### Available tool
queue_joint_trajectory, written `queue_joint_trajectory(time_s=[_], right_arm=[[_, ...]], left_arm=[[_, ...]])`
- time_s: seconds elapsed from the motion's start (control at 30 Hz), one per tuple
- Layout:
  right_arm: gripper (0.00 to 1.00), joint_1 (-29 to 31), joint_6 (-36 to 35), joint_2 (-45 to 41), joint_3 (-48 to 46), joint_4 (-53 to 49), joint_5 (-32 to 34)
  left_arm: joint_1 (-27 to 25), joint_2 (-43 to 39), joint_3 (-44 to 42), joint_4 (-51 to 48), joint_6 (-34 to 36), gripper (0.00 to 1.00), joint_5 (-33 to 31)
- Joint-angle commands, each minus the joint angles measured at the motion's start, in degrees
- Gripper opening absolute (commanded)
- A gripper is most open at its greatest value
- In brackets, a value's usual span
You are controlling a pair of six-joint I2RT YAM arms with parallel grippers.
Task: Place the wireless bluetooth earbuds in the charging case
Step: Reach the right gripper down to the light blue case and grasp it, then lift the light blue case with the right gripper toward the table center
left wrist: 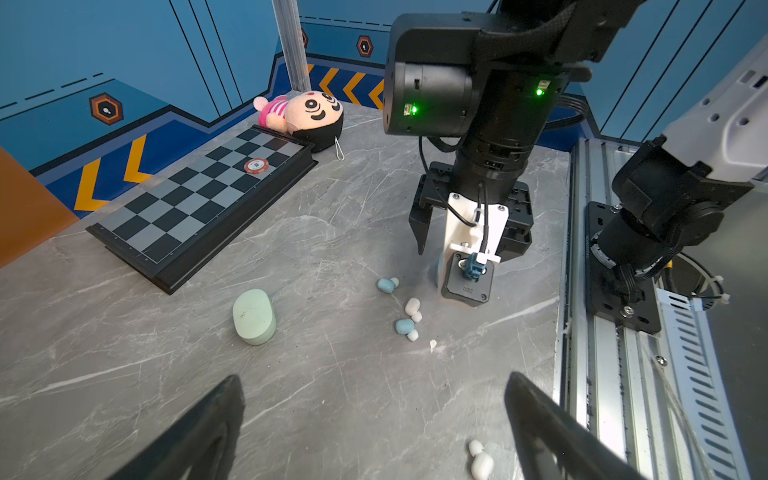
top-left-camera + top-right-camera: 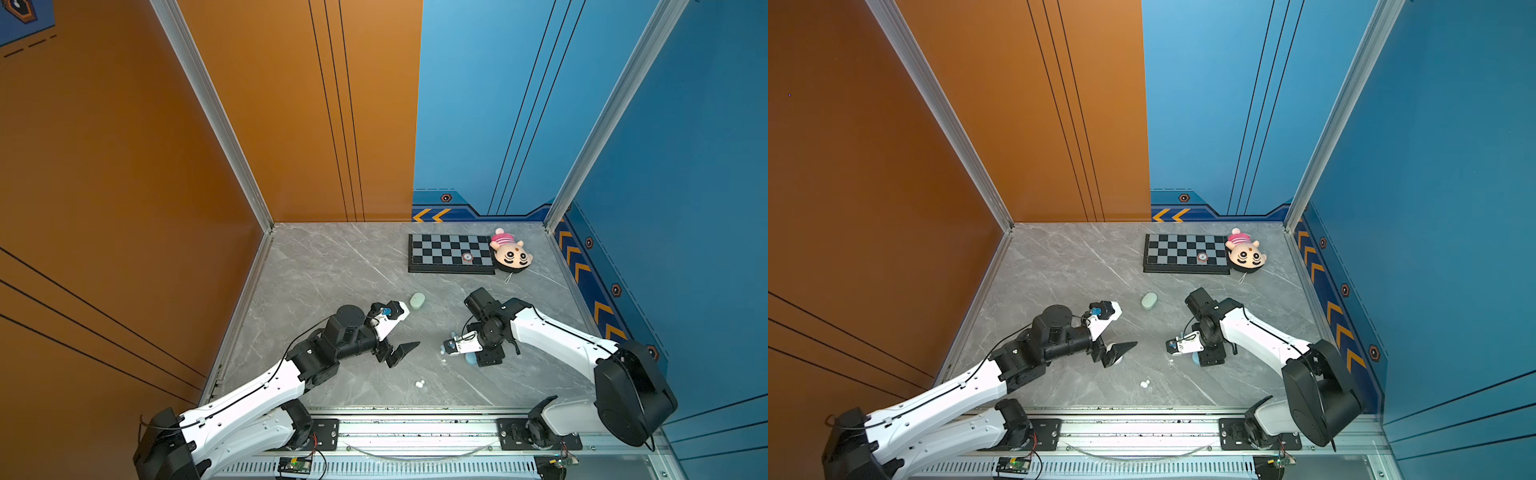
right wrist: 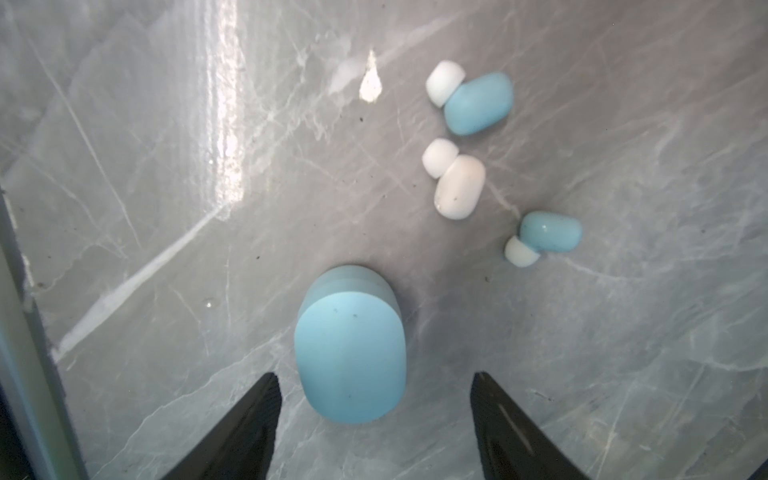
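Straddling blue case (image 3: 350, 345) on marble tabletop (image 2: 332, 270) — right jaws apart, left jaws wide — walls (image 2: 291, 104) orange, blue.

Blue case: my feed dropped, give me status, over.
Right gripper open, jaws astride blue case, not touching. Left gripper open, empty. Case closed; two blue earbuds loose beside it. White earbud lies between them.

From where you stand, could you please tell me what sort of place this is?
Probably a robot test booth: two arms bolted to an aluminium rail, orange and blue wall panels closing it in, and props like a chessboard and plush doll.
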Motion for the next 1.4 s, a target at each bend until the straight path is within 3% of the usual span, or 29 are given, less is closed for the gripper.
queue_joint_trajectory(time_s=[0.0,0.87,1.17,1.37], right_arm=[[0.72,0.7,-0.2,0.4,-2.1,0.8,0.8],[0.37,2.9,4.3,0.6,-2.8,5.0,1.9],[0.34,4.8,11.5,-2.6,6.5,1.3,-2.5],[0.34,8.6,12.3,4.8,14.6,1.2,-4.0]], left_arm=[[0.6,-0.3,-0.3,0.3,-0.6,0.98,0.6],[1.7,-1.0,-0.9,0.8,-1.0,0.98,-0.2],[5.6,-7.9,-4.2,4.2,-4.9,0.98,-6.0],[10.9,-15.1,-5.4,-0.2,-4.4,1.00,-6.9]])
